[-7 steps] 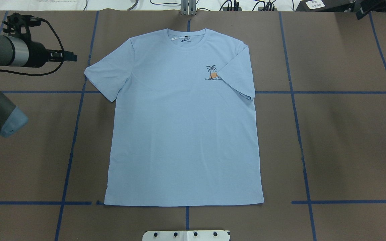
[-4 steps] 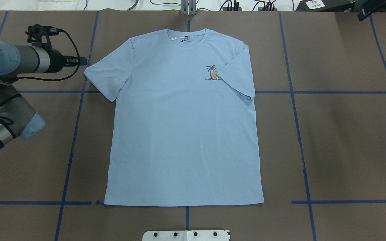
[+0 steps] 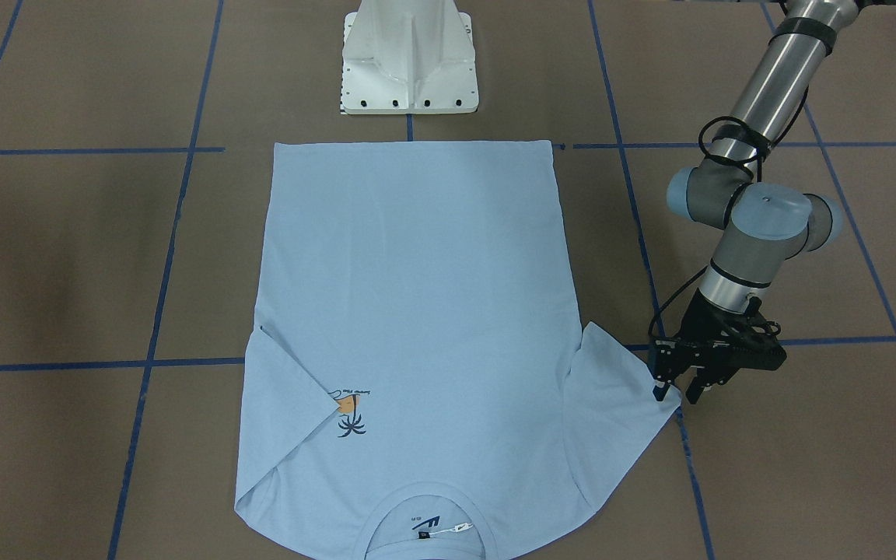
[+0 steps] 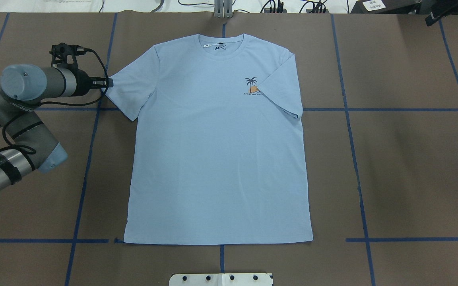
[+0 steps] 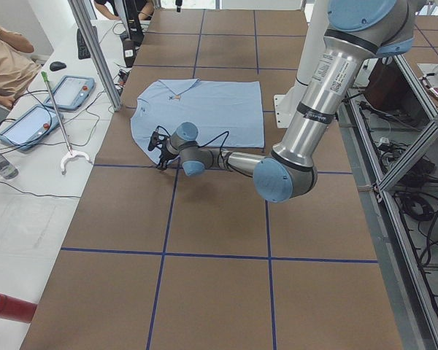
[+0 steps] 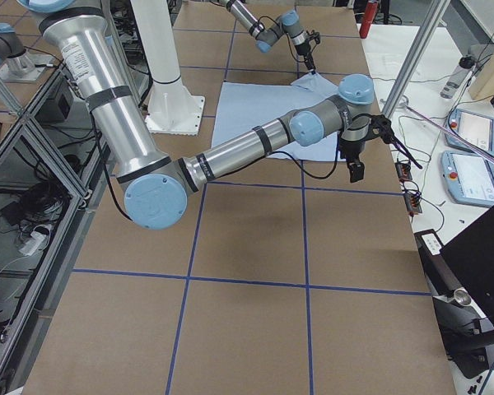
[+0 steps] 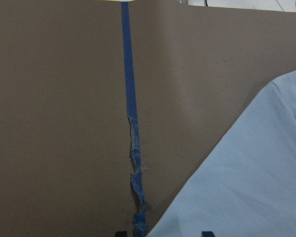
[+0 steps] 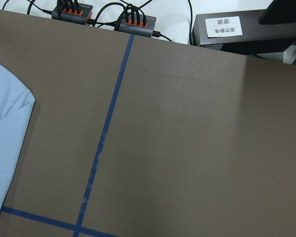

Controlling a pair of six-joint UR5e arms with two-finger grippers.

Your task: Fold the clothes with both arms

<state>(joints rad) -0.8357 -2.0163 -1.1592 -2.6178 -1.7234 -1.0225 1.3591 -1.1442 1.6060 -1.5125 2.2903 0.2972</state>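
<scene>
Exterior front-facing: sets left gripper (image 3: 675, 393), fingers parted, at flat T-shirt's (image 3: 417, 295) spread sleeve (image 3: 623, 381) tip; cannot tell right gripper's (image 6: 356, 167) opening.

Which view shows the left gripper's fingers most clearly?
The front-facing view: the left gripper is seen side-on, fingers apart at the sleeve tip. Overhead shows it end-on and small; the left wrist view shows only fingertips at its lower edge; the side views show it tiny.
</scene>
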